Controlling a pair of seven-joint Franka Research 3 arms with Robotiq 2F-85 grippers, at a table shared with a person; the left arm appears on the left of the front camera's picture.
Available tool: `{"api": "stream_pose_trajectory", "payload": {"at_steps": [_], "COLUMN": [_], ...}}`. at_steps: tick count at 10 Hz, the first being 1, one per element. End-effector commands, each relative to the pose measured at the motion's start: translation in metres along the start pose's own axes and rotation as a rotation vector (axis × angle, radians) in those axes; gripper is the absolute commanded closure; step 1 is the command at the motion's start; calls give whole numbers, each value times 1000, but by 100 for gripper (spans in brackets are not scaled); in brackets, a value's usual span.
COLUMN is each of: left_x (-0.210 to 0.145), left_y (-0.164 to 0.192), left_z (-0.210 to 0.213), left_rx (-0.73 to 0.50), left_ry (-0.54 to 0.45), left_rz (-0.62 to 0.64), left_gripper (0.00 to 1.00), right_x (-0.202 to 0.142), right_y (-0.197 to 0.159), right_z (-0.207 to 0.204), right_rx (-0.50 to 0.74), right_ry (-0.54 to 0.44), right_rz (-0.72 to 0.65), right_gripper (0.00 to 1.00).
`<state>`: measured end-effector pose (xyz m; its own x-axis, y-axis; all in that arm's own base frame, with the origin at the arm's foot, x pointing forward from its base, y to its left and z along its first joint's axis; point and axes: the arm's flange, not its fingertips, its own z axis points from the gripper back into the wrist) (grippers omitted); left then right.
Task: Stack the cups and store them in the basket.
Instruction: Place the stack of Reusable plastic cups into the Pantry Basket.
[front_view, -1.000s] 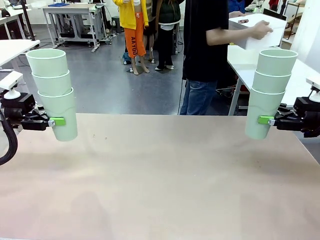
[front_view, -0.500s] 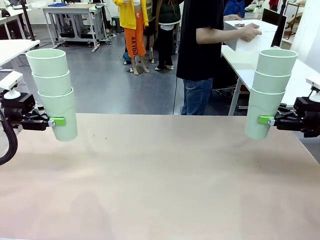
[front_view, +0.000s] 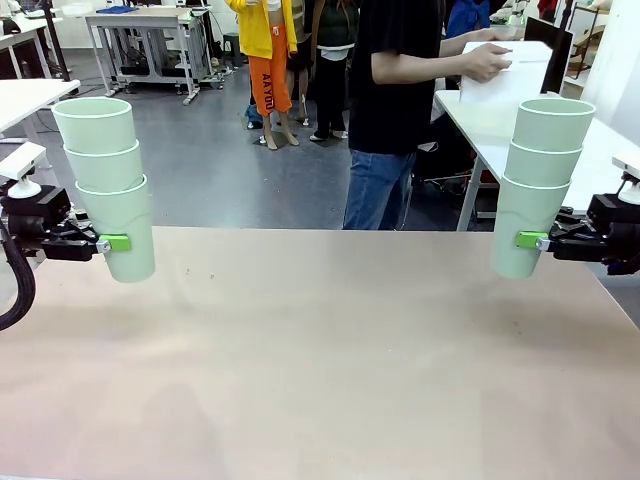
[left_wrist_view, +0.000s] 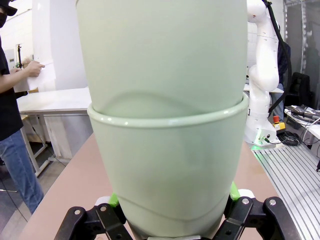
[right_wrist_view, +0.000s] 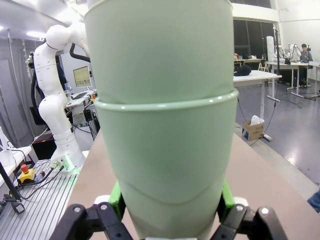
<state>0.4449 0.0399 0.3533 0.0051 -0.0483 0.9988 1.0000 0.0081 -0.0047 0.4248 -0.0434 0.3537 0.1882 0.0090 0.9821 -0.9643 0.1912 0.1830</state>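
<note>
You have six tall pale mint-green plastic tumblers, matte and handleless, nested rim-up into two upright stacks of three. The left stack (front_view: 105, 190) is held in the air above the table's left side with the left gripper (front_view: 122, 243) clamped low on its bottom cup, and the right stack (front_view: 537, 190) mirrors it at the right side in the right gripper (front_view: 522, 240). The large white rectangular plastic bin (front_view: 505, 82) is off your table, held up in the person's hand (front_view: 487, 62) beyond the far edge, toward the right.
</note>
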Motion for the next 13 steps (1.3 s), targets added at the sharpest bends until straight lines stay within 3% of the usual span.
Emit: {"api": "stream_pose_trajectory", "payload": {"at_steps": [1, 13], "left_x": [5, 5], "left_y": [-1, -1], "left_z": [0, 0], "left_rx": [1, 1], "left_ry": [-6, -6], "left_rz": [-12, -12], "left_gripper": [15, 15], "right_x": [5, 5], "right_y": [-1, -1], "right_z": [-1, -1], "right_rx": [4, 4], "right_ry": [3, 3], "right_rz": [11, 11], "right_gripper": [14, 14]}}
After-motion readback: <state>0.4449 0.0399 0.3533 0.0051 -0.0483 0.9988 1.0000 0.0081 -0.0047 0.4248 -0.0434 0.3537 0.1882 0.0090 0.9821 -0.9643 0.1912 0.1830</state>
